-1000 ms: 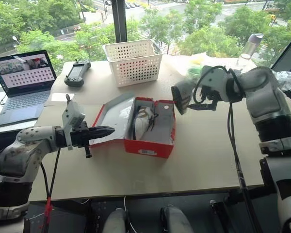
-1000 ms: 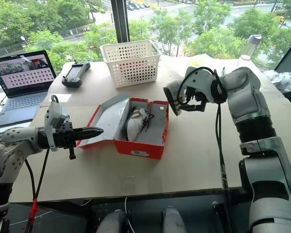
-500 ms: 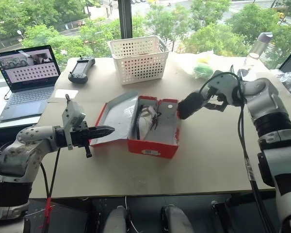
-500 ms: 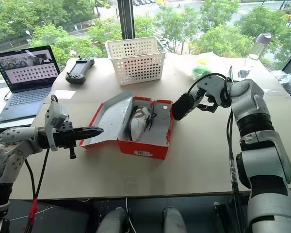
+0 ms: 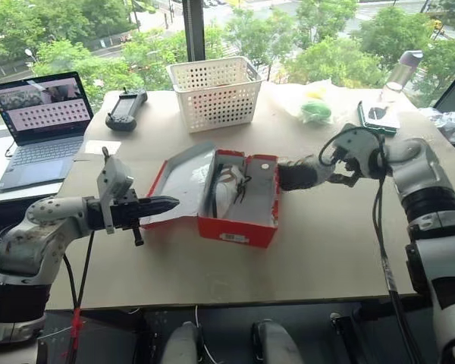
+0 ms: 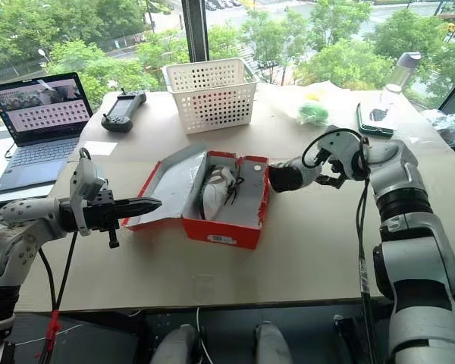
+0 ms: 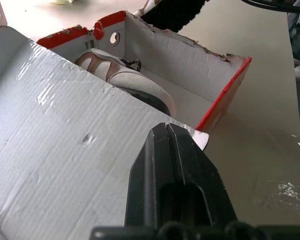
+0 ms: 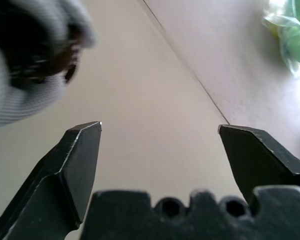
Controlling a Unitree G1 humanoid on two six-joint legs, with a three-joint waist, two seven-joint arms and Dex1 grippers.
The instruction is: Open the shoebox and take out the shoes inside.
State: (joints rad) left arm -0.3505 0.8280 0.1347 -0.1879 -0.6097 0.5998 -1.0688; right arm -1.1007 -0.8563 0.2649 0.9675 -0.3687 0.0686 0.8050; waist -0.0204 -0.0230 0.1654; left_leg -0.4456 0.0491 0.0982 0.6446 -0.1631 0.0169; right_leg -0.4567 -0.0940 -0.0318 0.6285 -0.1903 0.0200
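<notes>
Left claw [image 5: 171,203] – fingers pressed together – rests at the near edge of the flung-back lid [image 5: 186,178]; keep it there. The shoebox [image 6: 220,231] sits mid-table with one shoe [image 6: 212,193] inside. The other shoe [image 6: 284,178] lies just right of it. Right claw [image 8: 160,127] – jaws wide apart, empty – should reach in and lift straight up.

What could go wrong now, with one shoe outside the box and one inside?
1. The outer shoe lies close against the shoebox; the open right gripper may knock it when reaching back.
2. The other shoe sits in the box beside the opened lid, near the shut left gripper, so access looks tight.
</notes>
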